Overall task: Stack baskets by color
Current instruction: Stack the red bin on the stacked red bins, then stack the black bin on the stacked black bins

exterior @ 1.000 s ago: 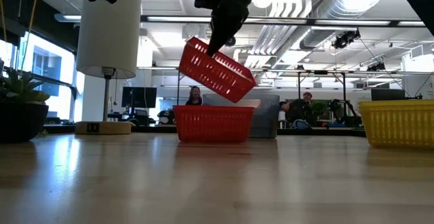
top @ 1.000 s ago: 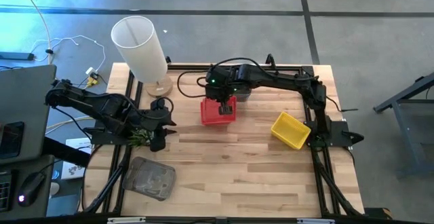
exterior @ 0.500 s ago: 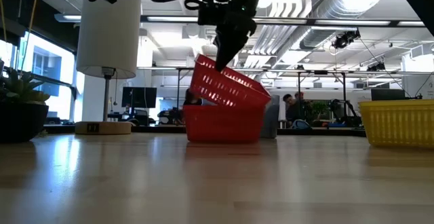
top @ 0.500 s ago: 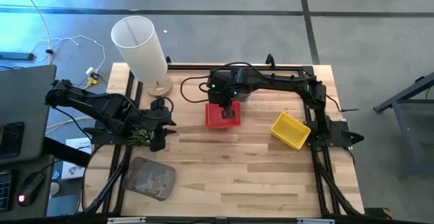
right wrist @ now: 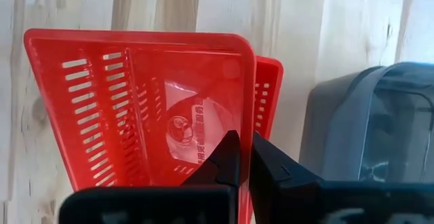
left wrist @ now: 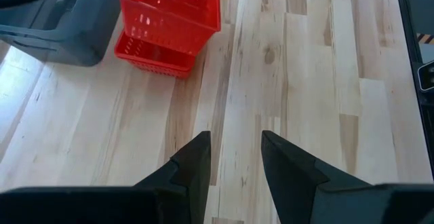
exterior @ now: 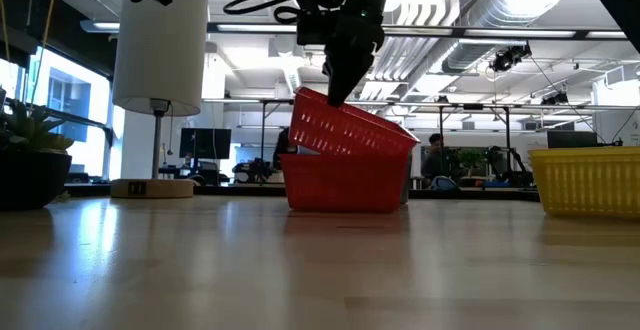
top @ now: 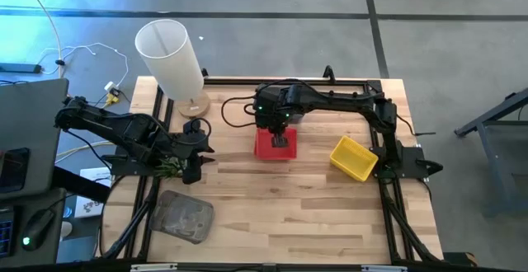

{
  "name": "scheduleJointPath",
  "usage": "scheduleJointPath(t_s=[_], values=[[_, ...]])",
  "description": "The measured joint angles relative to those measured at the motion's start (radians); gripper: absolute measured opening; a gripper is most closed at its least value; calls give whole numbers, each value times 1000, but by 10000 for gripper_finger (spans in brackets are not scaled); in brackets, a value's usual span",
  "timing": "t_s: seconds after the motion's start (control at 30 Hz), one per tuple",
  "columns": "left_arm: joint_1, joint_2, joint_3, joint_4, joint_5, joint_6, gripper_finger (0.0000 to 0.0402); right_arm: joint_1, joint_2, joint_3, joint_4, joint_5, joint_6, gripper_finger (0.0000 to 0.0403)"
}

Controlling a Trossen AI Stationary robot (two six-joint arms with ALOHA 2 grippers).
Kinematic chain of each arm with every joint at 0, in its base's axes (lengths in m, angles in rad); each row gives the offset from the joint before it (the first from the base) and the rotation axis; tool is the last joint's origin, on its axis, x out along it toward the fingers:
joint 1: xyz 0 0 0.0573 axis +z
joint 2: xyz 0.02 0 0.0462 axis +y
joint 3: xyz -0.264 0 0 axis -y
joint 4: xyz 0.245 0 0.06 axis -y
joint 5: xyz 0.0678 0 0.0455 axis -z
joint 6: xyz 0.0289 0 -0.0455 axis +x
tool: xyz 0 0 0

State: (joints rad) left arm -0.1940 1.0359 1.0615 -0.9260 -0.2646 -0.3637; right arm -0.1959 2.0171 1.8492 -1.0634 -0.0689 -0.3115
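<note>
High view first: we find the wooden surface (top: 280, 198) filling the centre of the frame, with a tall white cylinder (top: 169, 56) at its upper left. Next in size, the right arm reaches in from the right edge toward upper centre; the left arm lies at centre left. A dark grey basket (top: 183, 216) sits at lower left, a yellow basket (top: 355, 157) at centre right. At upper centre a tilted red basket (top: 274, 143) rests partly inside a second red basket (exterior: 340, 185), which stands flat on the surface; in the low view the upper one's left side is raised. We note the right gripper (right wrist: 241, 159) with fingers pinched shut on the tilted red basket's rim. The left gripper (left wrist: 235, 157) hovers over bare wood, fingers parted, holding nothing.
</note>
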Motion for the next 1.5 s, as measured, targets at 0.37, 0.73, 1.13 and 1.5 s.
scheduleJointPath(t_s=[0.37,0.73,1.13,1.5], values=[[0,0,0,0,0,0,117,0,0,0,-42,0,88,0],[0,1,0,-5,0,0,117,0,66,0,-69,8,127,0],[0,1,0,-6,0,19,117,0,75,1,-70,8,113,44],[0,0,0,-6,-4,19,117,0,44,1,-89,33,254,143]])
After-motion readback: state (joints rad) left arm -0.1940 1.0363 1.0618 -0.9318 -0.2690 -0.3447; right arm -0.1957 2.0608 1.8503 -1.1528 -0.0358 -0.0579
